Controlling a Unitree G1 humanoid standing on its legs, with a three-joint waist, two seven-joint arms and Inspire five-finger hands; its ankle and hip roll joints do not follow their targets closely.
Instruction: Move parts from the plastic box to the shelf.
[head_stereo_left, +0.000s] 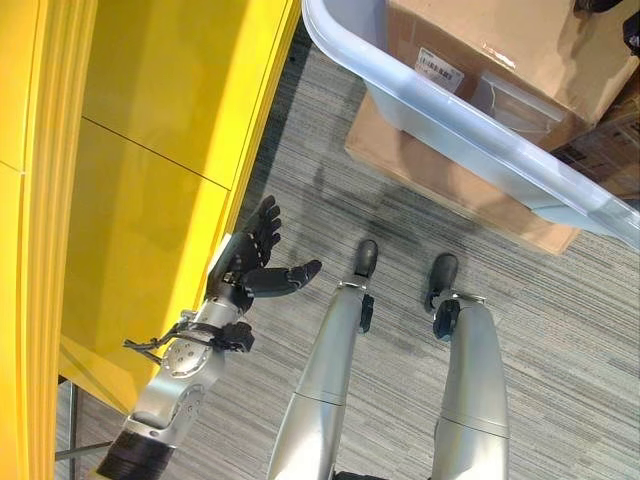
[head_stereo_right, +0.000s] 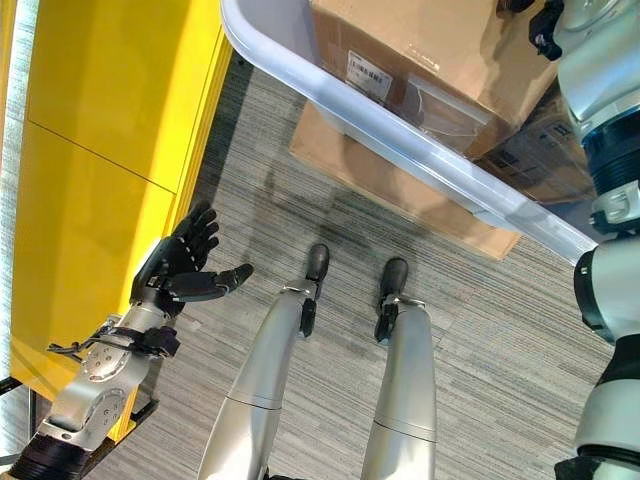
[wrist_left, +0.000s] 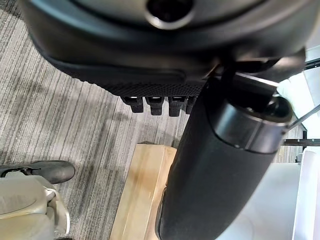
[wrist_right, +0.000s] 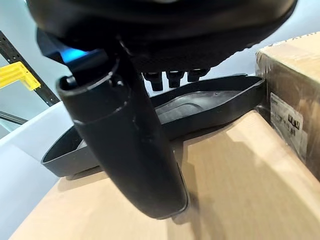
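The clear plastic box (head_stereo_left: 470, 130) crosses the upper right, with brown cardboard cartons (head_stereo_left: 500, 50) inside it. The yellow shelf (head_stereo_left: 150, 150) stands on the left. A long black moulded part (wrist_right: 215, 97) lies on a carton (wrist_right: 225, 190) inside the box. My right hand (wrist_right: 150, 30) hovers right over that part, fingers straight and the thumb (wrist_right: 130, 150) stretched out in front of it, holding nothing. My right arm (head_stereo_right: 610, 200) reaches up over the box rim. My left hand (head_stereo_left: 252, 262) hangs open and empty beside the shelf's lower front.
Flat cardboard (head_stereo_left: 430, 170) lies on the grey striped carpet (head_stereo_left: 560, 330) under the box. A labelled carton (wrist_right: 292, 110) stands beside the black part. The box's pale wall (wrist_right: 20, 150) rises close to my right hand.
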